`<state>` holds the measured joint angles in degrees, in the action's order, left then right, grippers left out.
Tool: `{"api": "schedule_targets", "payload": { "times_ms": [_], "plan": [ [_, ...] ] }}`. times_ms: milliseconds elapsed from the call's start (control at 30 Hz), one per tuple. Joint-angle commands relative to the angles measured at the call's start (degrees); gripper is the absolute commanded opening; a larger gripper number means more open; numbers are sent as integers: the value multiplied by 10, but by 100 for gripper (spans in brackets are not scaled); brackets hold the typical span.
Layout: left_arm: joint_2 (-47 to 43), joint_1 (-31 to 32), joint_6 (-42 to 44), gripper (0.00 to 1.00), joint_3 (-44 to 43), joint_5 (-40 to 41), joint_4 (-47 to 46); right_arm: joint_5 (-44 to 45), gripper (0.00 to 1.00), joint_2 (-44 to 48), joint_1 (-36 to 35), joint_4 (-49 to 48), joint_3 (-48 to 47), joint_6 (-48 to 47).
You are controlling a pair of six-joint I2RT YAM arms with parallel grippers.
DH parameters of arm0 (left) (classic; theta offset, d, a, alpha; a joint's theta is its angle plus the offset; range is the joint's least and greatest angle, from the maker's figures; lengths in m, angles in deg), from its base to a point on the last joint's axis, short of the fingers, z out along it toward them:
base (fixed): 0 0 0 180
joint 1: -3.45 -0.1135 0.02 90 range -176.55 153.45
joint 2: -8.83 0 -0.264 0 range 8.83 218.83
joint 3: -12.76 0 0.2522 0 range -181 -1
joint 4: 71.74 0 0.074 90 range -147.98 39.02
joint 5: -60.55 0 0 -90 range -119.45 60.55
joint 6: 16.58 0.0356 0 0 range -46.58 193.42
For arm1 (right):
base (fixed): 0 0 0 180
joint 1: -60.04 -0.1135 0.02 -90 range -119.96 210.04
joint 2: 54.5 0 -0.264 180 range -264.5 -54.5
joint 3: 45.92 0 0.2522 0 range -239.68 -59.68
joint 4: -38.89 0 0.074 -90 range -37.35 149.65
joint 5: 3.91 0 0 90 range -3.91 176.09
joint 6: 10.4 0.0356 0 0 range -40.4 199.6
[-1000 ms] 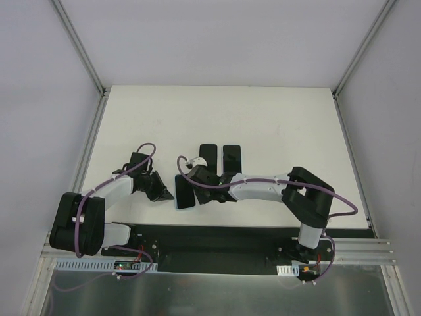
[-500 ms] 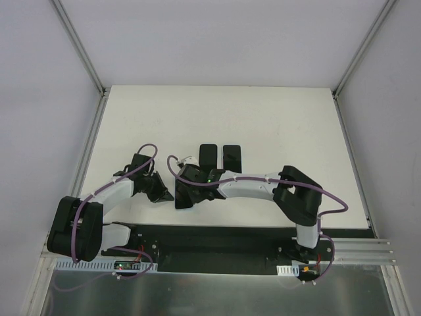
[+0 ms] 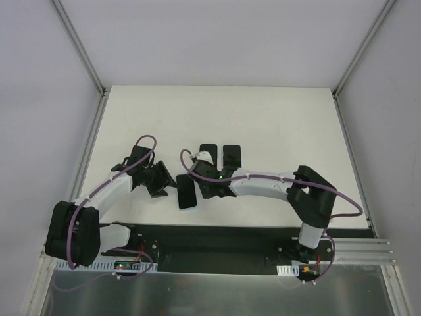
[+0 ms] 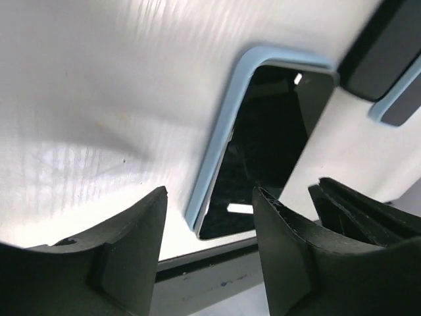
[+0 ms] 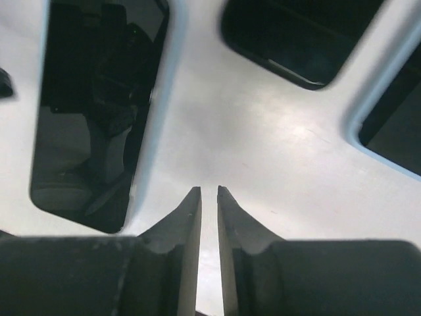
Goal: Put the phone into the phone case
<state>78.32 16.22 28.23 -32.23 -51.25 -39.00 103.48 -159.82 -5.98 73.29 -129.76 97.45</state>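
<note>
My left claw (image 4: 209,194) hung low over the white table (image 3: 276,118) with its two black fingers (image 4: 125,257) spread wide and nothing gripped between them. Through that gap I saw the phone (image 4: 270,145) lying flat, glossy face up. The pale blue phone case (image 4: 220,138) ran as a raised rim along its left side and round its far corner. The rim hugged the glass closely there, but I could not tell whether the near end was fully pressed in. From above, the phone lay close to the near edge of the table, between my two claws, its long side pointing roughly away from me. My left claw sat just beside it on the left, and my right claw (image 5: 208,191) just beside it on the right. The right claw was pinched almost together, with only a thin slit of bare table between its tips and nothing in its grasp. It touched neither the phone nor the case. Beyond the phone, farther from my bases, a dark slab (image 3: 208,150) and a second slab (image 3: 231,157) lay side by side on the table. In my right wrist view one of them showed a pale blue edge. The phone's screen gave back dim reflections and small bright white glints. Any brand or lettering on the phone, the case or the slabs was too dark to read.
</note>
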Motion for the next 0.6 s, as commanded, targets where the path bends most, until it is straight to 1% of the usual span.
{"api": "schedule_targets", "payload": {
  "times_ms": [0,67,100,133,167,200,267,333,367,433,467,533,567],
  "plan": [
    [-23,1,34,54,-63,61,43,0,23,103,25,-37,65,-7],
    [-22,1,44,54,-81,65,43,-40,33,122,40,-76,82,-11],
    [-15,1,48,54,-88,65,40,-86,34,125,46,-87,93,-11],
    [-8,1,57,54,-100,64,40,-113,36,129,52,-119,100,-10],
    [0,1,62,54,-107,54,40,-140,41,129,62,-142,111,-10],
    [19,1,68,53,-114,46,40,-195,42,131,66,-168,127,-1],
    [40,1,79,50,-132,25,40,-231,47,129,77,-227,139,5],
    [66,1,90,49,-143,15,40,-255,54,128,78,-256,146,9],
    [73,1,93,48,-144,14,40,-263,66,128,80,-264,147,4],
    [94,0,102,46,-148,6,36,-282,79,129,79,-287,156,-2],
    [101,1,104,45,-149,4,35,-284,88,129,81,-293,160,1],
    [120,1,109,44,-149,-3,31,-288,97,130,85,-305,170,10],
    [126,1,111,44,-149,-6,26,-289,96,130,90,-307,174,15]
  ]
}}
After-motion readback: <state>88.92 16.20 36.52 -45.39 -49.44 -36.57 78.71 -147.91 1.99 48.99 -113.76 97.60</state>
